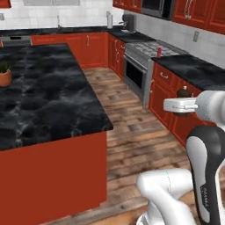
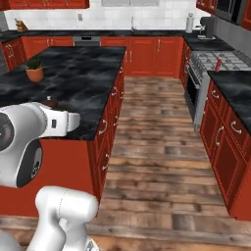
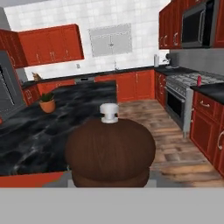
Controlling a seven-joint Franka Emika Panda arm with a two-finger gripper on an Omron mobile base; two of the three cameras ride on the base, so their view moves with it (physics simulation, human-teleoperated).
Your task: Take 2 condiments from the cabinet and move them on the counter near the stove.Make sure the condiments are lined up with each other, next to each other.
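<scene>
My gripper (image 1: 180, 105) is shut on the squat dark-brown shaker (image 1: 184, 92), held upright in the air over the floor aisle. In the hand view the shaker (image 3: 109, 148) sits close in front, with a pale knob on its rounded top, and it hides the fingertips. From the right base view the shaker (image 2: 49, 103) pokes up above the white hand. The slim red bottle (image 1: 158, 52) (image 2: 218, 64) (image 3: 199, 80) stands upright on the black counter (image 1: 193, 70) right beside the stove (image 1: 147, 49). Red wall cabinets (image 1: 195, 13) hang above that counter.
A large red island with a black marble-look top (image 1: 44, 88) (image 2: 73, 73) lies across the aisle, carrying a potted plant (image 1: 5, 74) (image 2: 34, 68). A wood-floor aisle (image 2: 157, 147) runs between the island and the base cabinets (image 2: 220, 142). A microwave (image 3: 197, 24) hangs over the stove.
</scene>
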